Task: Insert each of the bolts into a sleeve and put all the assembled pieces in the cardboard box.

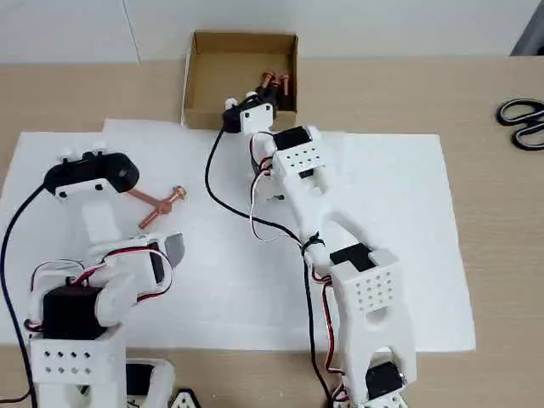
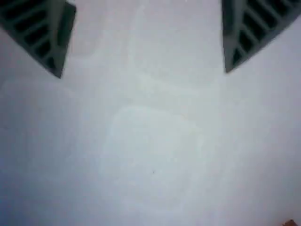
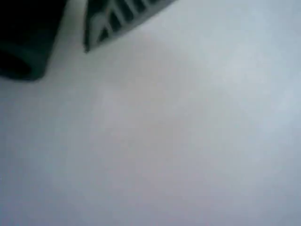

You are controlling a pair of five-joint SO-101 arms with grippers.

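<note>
Risk — scattered parts
Your spread left gripper [image 2: 143,70] hangs near two crossed copper-coloured metal pieces [image 1: 158,205]; descend off-centre and you scatter them. Right gripper [image 1: 251,112]: cannot tell.

cardboard box [image 1: 240,72]: plain brown, on the far side.
bolts [image 1: 274,82]: shiny copper, inside the box.
crossed pieces [image 1: 160,204]: the same copper tone, on the left of the sheet.
paper sheet [image 1: 408,229]: white, faintly patterned with rounded squares.
table [image 1: 484,195]: pale tan wood tone.
scissors [image 1: 523,121]: black handles, far right.
left arm [image 1: 98,225]: white shell, black motor blocks, rows of small holes near the base.
right arm [image 1: 314,183]: white shell, black motors, a grid of small holes.
cables [image 1: 212,183]: black, with thinner red and white wires.
left gripper [image 2: 143,71]: dark fingers [image 2: 37,28], ribbed in parallel slats.
</note>
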